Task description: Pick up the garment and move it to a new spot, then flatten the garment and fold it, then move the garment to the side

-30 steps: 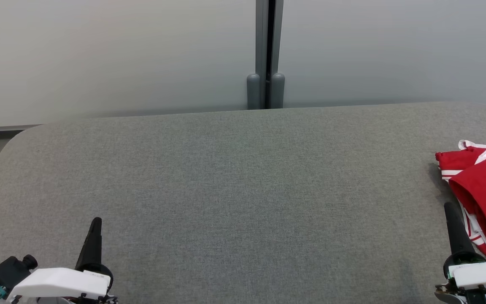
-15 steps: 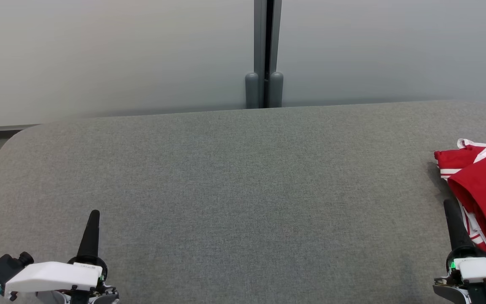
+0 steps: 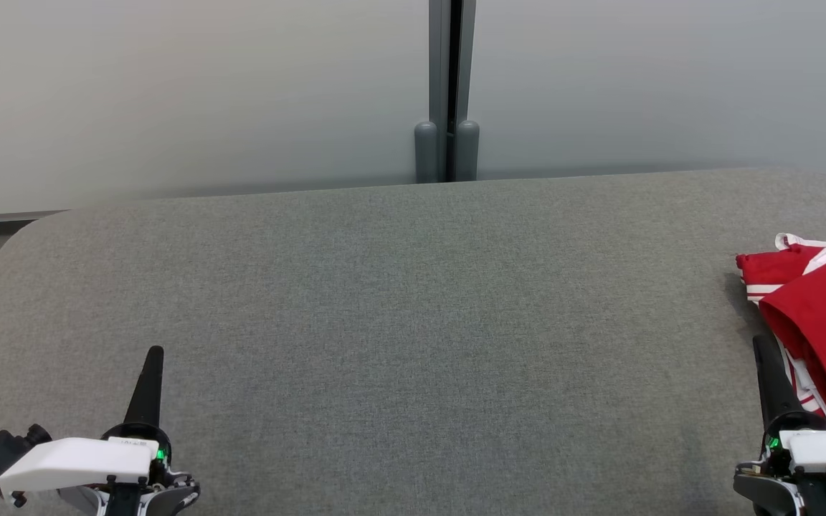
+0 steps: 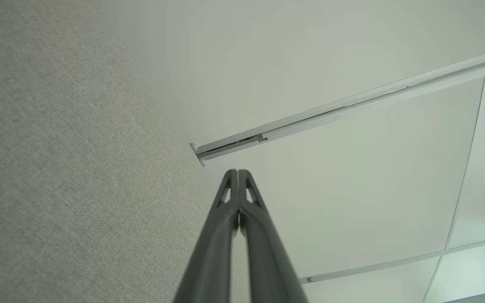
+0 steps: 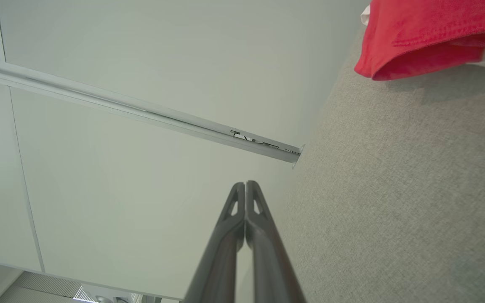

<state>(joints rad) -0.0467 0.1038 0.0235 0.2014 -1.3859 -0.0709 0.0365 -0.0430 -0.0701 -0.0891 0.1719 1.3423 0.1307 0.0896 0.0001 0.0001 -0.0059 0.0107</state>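
**Q:** How do your pincers stand?

**A:** Both are pressed together and empty. My left gripper [image 3: 154,355], a slim dark tapering spike, hangs over the near left corner of the woven grey tabletop [image 3: 413,301]. My right gripper [image 3: 760,342] hangs over its near right corner.

**Q:** And the garment?

**A:** The red garment [image 3: 825,315], soft cloth with white stripes, lies bunched at the tabletop's right edge, just beside my right fingers. A grey metal post [image 3: 447,86] rises behind the tabletop's far edge.

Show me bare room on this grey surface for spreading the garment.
Free: the grey fabric top from the left gripper across to the right gripper, back to the partition. Crowded: the right edge, where the red striped garment lies beside that gripper.
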